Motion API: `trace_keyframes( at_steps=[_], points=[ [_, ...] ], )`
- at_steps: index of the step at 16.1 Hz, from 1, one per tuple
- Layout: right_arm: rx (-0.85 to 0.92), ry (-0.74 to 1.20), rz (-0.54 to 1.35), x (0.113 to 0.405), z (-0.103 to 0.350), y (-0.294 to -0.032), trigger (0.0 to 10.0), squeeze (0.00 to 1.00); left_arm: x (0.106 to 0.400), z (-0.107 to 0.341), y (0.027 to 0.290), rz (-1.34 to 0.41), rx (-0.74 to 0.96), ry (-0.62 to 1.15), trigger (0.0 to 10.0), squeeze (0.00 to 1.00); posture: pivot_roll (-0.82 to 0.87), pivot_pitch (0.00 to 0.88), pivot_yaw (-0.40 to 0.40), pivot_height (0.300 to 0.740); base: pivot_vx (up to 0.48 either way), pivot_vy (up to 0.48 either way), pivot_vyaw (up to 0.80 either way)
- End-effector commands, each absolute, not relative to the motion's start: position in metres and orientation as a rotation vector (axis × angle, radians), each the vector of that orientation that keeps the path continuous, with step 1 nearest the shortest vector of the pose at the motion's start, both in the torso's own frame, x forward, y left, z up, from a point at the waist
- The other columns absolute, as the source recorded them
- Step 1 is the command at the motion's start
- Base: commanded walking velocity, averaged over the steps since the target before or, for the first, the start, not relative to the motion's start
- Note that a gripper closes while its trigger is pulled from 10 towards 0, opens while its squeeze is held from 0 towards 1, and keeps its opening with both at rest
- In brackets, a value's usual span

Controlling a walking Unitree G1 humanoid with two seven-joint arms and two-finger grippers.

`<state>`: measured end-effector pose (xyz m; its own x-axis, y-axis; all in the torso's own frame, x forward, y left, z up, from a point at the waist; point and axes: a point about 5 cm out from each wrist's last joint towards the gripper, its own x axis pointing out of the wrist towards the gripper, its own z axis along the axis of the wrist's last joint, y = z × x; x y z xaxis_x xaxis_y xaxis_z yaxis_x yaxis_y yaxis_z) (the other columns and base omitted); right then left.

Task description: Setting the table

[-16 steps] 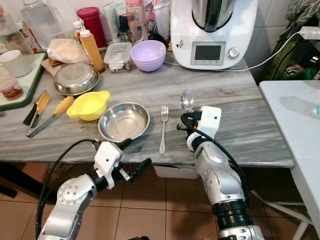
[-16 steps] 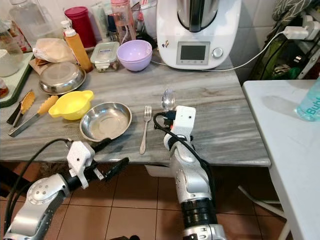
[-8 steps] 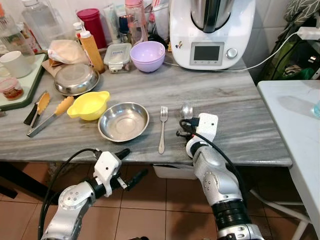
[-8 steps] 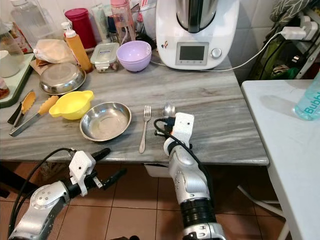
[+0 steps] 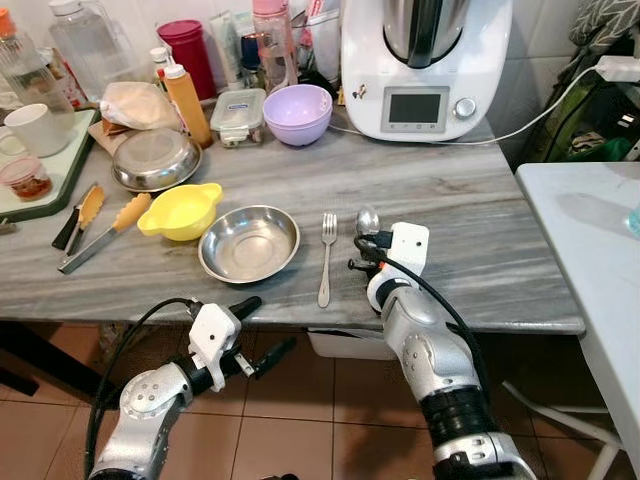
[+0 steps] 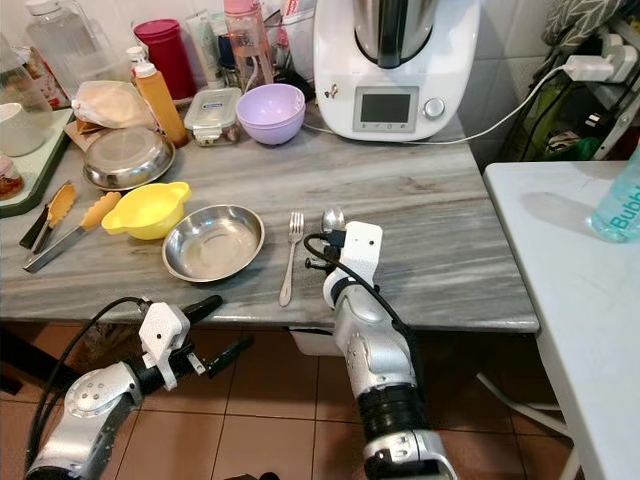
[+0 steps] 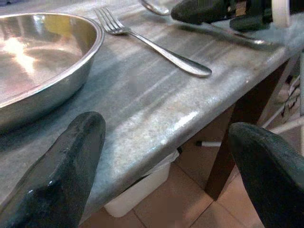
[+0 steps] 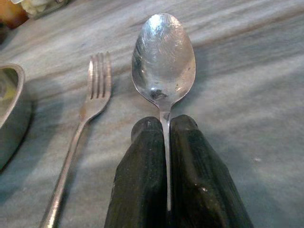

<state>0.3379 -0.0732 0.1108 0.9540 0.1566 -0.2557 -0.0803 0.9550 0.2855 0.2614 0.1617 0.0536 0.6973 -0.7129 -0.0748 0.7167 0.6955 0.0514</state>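
A: Since a second ago right tool (image 8: 166, 166) has lowered with the spoon (image 8: 164, 64), bowl now level with the fork (image 5: 325, 255) tines. Left tool (image 5: 247, 340) dropped a bit lower at the edge.

B: Right tool state?

A: Fingers (image 8: 142, 180) pinched tight on the spoon handle, bowl sticking out ahead, facing up. Spoon sits low over the marble surface (image 5: 480, 210); can't tell if it touches.

B: Where relative to the fork?

A: Just right of it, roughly parallel, small gap. Fork lies flat, tines pointing away from the robot, just right of the steel bowl (image 5: 249, 243).

B: Left tool?

A: Spread wide, gripping nothing, at the front edge of the surface, near the steel bowl's side.

B: Rest of the surface?

A: Yellow bowl (image 5: 180, 211) left of the steel one, touching or nearly. Tongs (image 5: 100, 228) further left. Second steel dish (image 5: 155, 159) behind it, squeeze bottle (image 5: 183, 90), lidded container (image 5: 238, 110), purple bowl (image 5: 297, 111), white kitchen machine (image 5: 425, 60) at the back. Green tray (image 5: 70, 160) with a mug (image 5: 30, 128) far left.
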Motion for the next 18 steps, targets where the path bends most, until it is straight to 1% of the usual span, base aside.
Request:
trace_keyframes(
  at_steps=[1, 5, 9, 10, 14, 18],
  points=[
    [0.348, 0.276, 0.187, 0.338, 0.122, -0.042, 10.0, 0.0, 0.261, 0.049, 0.164, -0.805, 0.08, 0.075, 10.0, 0.0, -0.02, 0.124, 0.1, 0.74, 0.0, 0.0, 0.0],
    [0.366, 0.285, 0.187, 0.339, 0.122, -0.041, 10.0, 0.0, 0.265, 0.046, 0.167, -0.801, 0.083, 0.061, 10.0, 0.0, -0.01, 0.121, 0.1, 0.74, 0.0, 0.0, 0.0],
    [0.39, 0.313, 0.213, 0.334, 0.115, -0.037, 10.0, 0.0, 0.266, 0.04, 0.167, -0.801, 0.088, 0.065, 10.0, 0.0, -0.02, 0.121, 0.1, 0.74, 0.0, 0.0, 0.0],
    [0.398, 0.323, 0.203, 0.334, 0.113, -0.039, 10.0, 1.0, 0.267, 0.044, 0.167, -0.807, 0.091, 0.046, 10.0, 0.0, -0.02, 0.121, 0.1, 0.74, 0.0, 0.0, 0.0],
    [0.394, 0.304, 0.225, 0.336, 0.116, -0.04, 10.0, 1.0, 0.268, 0.046, 0.167, -0.814, 0.098, 0.021, 10.0, 0.0, -0.02, 0.117, 0.1, 0.74, 0.0, 0.0, 0.0],
    [0.313, 0.221, 0.232, 0.337, 0.125, -0.048, 10.0, 1.0, 0.271, 0.053, 0.167, -0.812, 0.075, -0.013, 10.0, 0.0, -0.01, 0.111, 0.094, 0.74, 0.0, 0.0, 0.0]
  ],
)
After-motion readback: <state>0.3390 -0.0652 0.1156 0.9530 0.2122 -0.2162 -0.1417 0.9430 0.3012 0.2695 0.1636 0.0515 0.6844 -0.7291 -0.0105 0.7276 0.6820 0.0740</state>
